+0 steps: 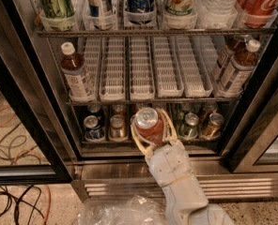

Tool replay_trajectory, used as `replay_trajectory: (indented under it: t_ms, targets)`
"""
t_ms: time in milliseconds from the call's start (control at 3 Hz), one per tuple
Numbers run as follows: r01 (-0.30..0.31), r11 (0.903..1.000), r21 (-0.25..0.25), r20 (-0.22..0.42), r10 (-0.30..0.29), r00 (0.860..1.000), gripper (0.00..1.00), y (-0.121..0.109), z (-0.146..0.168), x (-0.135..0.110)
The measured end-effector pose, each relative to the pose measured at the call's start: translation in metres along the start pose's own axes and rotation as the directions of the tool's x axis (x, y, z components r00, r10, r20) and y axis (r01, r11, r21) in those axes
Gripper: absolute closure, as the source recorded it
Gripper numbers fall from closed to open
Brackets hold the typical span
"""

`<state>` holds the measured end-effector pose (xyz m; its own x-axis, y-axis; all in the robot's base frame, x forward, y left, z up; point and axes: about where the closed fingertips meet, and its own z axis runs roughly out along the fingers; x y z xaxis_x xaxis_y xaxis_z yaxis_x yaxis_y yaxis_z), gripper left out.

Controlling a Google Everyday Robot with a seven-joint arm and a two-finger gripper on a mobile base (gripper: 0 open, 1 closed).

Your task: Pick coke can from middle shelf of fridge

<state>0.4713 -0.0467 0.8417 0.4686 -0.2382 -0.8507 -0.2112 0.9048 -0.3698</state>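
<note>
The main risk now is a slip. The end effector [151, 127] is clamped on the coke can [148, 121] with only its two thin, pale fingers [135, 136] bowed around the smooth round sides. A jolt or a fast swing of the arm could let the can twist or slide down out of them. If it dropped, it would probably land on the fridge's [143, 171] ribbed steel sill or on the crinkled plastic sheet [115, 209] just below the end effector.

A second risk is a bump. The row of small cans [93, 127] stands close behind and to either side of the end effector, so drifting inward or sideways could knock them or catch a finger on the rack.

The can sits upright between the fingers with its silver top facing up and its red body partly hidden by them. It is off the middle shelf [143, 99], whose front edge lies above and behind the end effector, and it is held in front of the lower rack. The can is still moving down and out from the shelf.
</note>
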Motion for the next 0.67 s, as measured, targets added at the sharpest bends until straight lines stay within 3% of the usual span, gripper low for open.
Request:
replay_trajectory:
  t_ms: [333, 667]
  targets:
    - [-0.022, 0.9956, -0.090, -0.014, 0.021, 1.000, 1.00, -0.004, -0.031, -0.005]
    - [-0.049, 0.9896, -0.135, 0.014, 0.052, 0.999, 1.00, 0.000, -0.039, -0.022]
